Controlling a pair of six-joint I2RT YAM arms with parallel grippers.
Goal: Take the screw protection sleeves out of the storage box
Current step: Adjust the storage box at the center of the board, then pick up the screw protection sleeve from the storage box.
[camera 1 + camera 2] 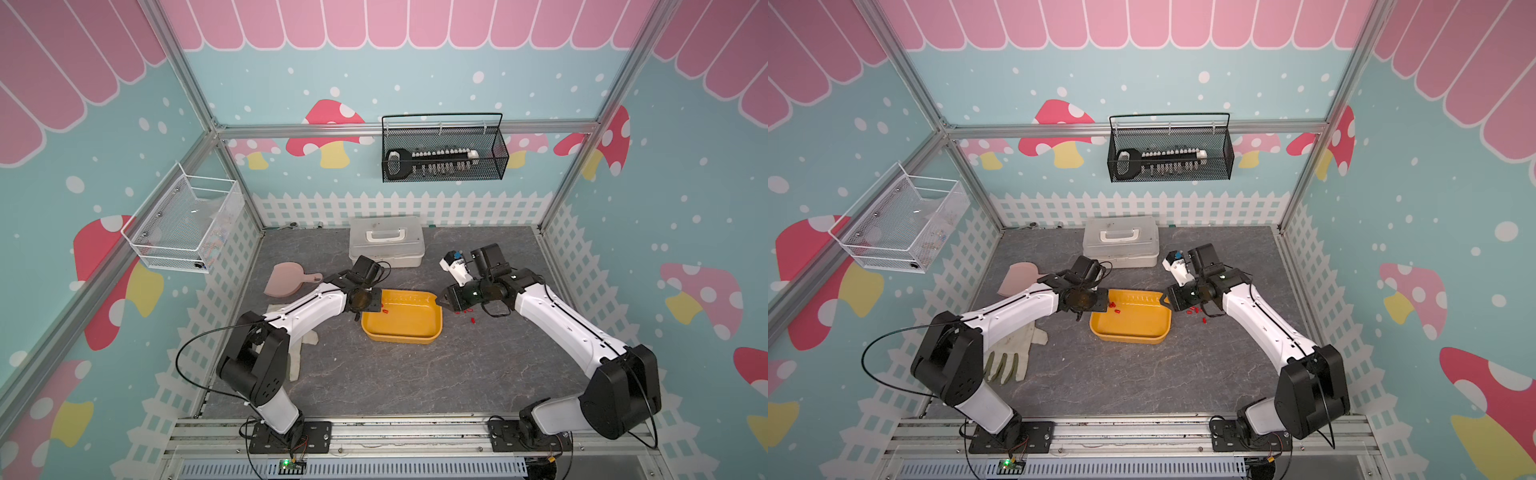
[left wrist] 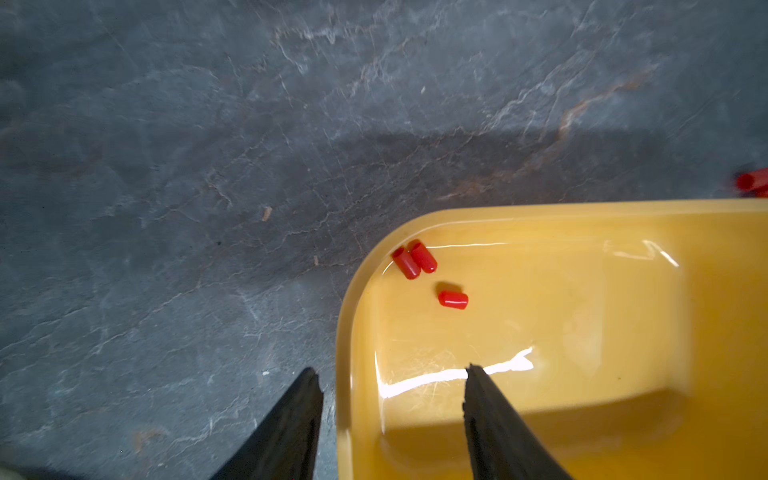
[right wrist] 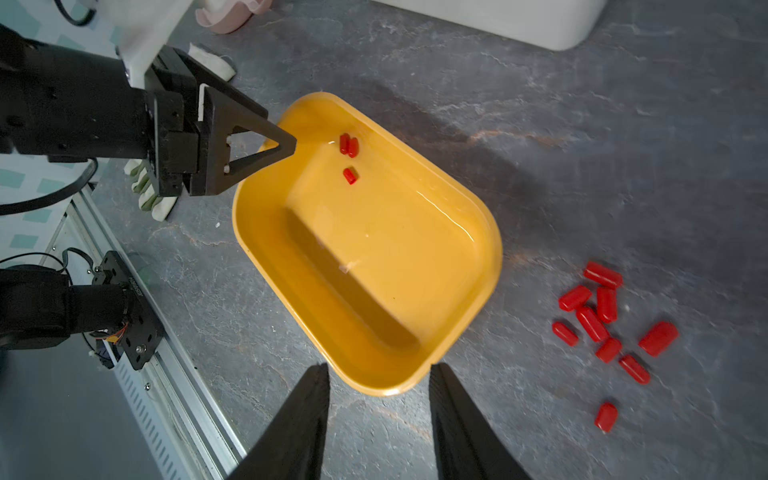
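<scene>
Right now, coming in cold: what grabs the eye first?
Bright red sleeves lie scattered on the grey table beside the yellow box. Three more sleeves sit in one corner of the box. Close to them is the left gripper, its open jaws straddling the rim.

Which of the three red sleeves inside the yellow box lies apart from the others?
The lone sleeve farther in on the storage box floor; the other two lie touching, side by side in the corner.
</scene>
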